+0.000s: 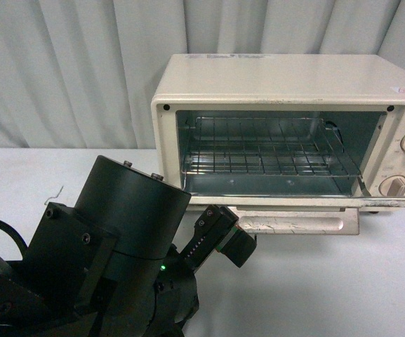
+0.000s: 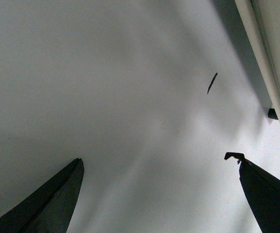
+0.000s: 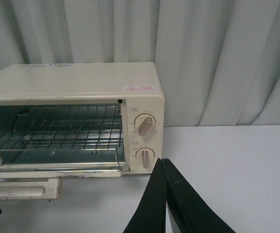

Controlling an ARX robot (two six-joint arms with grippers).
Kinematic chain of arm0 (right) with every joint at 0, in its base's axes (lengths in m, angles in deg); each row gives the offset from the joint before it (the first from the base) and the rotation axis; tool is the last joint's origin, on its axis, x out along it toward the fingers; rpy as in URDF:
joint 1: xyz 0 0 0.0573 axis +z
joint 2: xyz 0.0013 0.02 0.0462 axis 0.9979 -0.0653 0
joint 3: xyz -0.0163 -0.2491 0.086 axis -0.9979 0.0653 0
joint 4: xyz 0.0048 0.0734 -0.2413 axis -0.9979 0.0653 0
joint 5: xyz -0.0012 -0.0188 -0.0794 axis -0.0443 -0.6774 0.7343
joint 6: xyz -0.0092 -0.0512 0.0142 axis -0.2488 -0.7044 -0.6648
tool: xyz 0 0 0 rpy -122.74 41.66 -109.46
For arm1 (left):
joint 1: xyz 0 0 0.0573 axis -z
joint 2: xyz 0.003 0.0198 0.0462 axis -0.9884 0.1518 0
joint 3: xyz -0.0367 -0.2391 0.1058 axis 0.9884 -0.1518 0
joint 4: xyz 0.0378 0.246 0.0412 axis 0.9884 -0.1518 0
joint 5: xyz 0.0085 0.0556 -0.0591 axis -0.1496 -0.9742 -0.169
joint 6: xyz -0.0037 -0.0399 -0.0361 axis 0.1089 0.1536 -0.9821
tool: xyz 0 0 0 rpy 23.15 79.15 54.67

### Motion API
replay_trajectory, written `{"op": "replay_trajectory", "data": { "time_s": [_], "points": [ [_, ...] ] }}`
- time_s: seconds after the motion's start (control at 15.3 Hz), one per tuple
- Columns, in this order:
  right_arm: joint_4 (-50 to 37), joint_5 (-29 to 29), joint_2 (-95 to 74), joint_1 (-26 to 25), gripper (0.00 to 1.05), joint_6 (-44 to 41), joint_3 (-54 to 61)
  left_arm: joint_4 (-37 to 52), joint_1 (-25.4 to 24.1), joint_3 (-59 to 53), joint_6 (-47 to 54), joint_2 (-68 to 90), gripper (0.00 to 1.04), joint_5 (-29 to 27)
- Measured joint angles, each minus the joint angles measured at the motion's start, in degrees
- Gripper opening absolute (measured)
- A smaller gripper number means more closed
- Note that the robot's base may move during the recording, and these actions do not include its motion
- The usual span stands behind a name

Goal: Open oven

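Two tools show, but only the left one matters now. The oven sits on the white worktop in the upper right of the front view. Its door is dropped flat toward the camera, so it shows edge-on. The bar handle lies just below it in the picture, and the wire rack and metal cavity are fully exposed.

The left tool hangs at lower centre of that view, just beside the handle's left end; whether it touches cannot be told. Its wrist view shows the fingers spread wide with nothing between them, only bare worktop and a strip of the oven's edge. The right tool is pressed together and empty, apart from the oven, on the side where the two knobs are.

Judged from this, the opening looks done and the step in hand is clearing away. Doing it well calls for drawing the left tool back toward the lower left of the front view with the jaws spread. No finger should hook under the handle and lift the door, and nothing should shove the light oven
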Motion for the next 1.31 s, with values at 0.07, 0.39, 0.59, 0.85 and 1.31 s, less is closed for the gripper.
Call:
{"op": "replay_trajectory", "data": {
  "time_s": [0.07, 0.39, 0.59, 0.85, 1.31],
  "points": [
    [0.5, 0.0, 0.6, 0.0, 0.02, 0.0, 0.0, 0.0, 0.0, 0.0, 0.0, 0.0, 0.98, 0.0],
    [3.0, 0.0, 3.6, 0.0, 0.02, 0.0, 0.0, 0.0, 0.0, 0.0, 0.0, 0.0, 0.98, 0.0],
    [6.5, 0.0, 7.2, 0.0, 0.02, 0.0, 0.0, 0.0, 0.0, 0.0, 0.0, 0.0, 0.98, 0.0],
    [10.9, 0.0, 11.4, 0.0, 0.02, 0.0, 0.0, 0.0, 0.0, 0.0, 0.0, 0.0, 0.98, 0.0],
    [22.6, 0.0, 22.5, 0.0, 0.02, 0.0, 0.0, 0.0, 0.0, 0.0, 0.0, 0.0, 0.98, 0.0]
  ]
}}
